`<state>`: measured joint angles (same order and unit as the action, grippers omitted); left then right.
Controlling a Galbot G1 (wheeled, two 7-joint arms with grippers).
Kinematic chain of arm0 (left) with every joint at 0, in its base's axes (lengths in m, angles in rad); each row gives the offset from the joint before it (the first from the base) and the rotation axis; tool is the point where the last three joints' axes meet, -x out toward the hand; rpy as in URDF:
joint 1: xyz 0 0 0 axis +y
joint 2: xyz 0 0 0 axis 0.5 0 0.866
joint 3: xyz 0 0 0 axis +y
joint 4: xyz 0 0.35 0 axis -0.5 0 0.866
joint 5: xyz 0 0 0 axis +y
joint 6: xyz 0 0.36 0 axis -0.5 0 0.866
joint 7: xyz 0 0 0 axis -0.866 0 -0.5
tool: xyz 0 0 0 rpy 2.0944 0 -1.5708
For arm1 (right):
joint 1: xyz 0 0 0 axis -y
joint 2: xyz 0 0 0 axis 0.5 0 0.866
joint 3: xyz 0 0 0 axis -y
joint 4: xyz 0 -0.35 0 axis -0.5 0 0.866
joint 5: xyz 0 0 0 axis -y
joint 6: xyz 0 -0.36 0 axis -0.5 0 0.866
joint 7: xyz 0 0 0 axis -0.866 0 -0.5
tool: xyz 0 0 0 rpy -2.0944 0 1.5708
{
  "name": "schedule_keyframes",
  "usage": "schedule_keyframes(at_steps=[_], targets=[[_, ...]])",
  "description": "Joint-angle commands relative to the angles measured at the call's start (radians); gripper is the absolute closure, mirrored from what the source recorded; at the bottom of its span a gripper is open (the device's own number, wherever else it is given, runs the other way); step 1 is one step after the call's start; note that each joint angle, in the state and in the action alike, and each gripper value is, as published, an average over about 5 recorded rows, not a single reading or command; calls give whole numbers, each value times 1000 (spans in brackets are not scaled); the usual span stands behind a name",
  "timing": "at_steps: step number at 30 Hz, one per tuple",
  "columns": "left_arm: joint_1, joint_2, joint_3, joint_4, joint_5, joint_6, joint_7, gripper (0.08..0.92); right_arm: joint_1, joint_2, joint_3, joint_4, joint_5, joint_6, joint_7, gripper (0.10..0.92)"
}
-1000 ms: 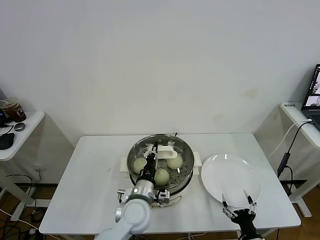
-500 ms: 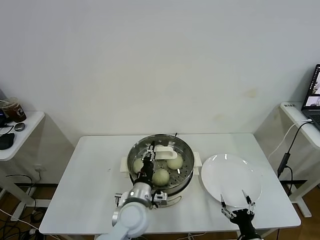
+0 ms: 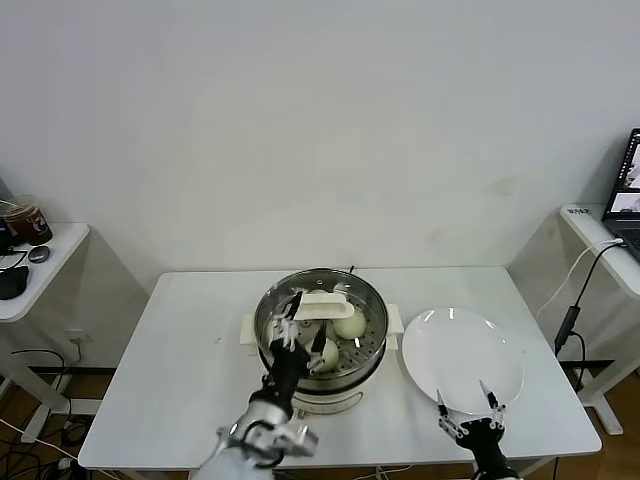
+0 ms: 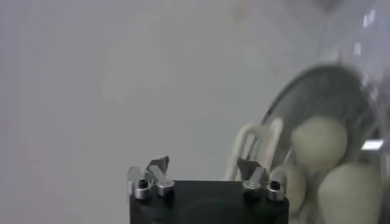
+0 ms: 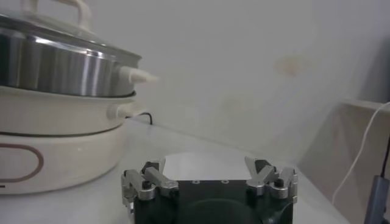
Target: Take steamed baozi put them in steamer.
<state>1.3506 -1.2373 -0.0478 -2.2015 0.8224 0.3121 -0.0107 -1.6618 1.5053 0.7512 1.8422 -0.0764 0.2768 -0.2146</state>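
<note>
The steamer (image 3: 372,352), a shiny steel pot on a cream base, stands mid-table with a glass lid (image 3: 365,298) and its white handle (image 3: 324,303) on top. Through the glass I see baozi (image 3: 350,323) inside; the left wrist view shows three baozi (image 4: 320,140) beside the lid handle (image 4: 256,143). My left gripper (image 3: 303,326) hovers open over the lid's near left side, holding nothing. My right gripper (image 3: 467,411) is open at the near edge of the white plate (image 3: 462,355). The right wrist view shows the steamer (image 5: 61,67) and the right gripper (image 5: 207,169) open.
The white table (image 3: 190,350) has bare surface left of the steamer. A side desk (image 3: 40,262) with a cup (image 3: 28,218) stands at the far left. Another desk with a laptop (image 3: 630,195) and a hanging cable (image 3: 575,305) is at the right.
My left gripper was shut on the lid's white handle; it has opened, let go and drawn back toward me. The lid stays on the steamer. The right gripper barely shifted.
</note>
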Motion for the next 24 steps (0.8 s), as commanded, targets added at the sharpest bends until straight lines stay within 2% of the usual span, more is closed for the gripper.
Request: schedule_keyframes(at_steps=[1,4,8,16,24], targets=[[570,-38,-400,-199,-828,-433,-200,181,-25,-27,-36,34,118,-74,-14,203],[646,-53,-451,-171,-940,-492,-210,178,-65,-81,-65,81,220,-123,0,203],[698,-81,-456,-109,-1028,-561,-207,177,-126,-145,-98,135,246,-137,26,203],[726,-104,-456,67,-1075,-726,-103,177,-190,-160,-145,167,220,-121,62,203],[720,-103,-473,149,-1059,-736,-83,177,-196,-151,-150,165,235,-120,68,203]])
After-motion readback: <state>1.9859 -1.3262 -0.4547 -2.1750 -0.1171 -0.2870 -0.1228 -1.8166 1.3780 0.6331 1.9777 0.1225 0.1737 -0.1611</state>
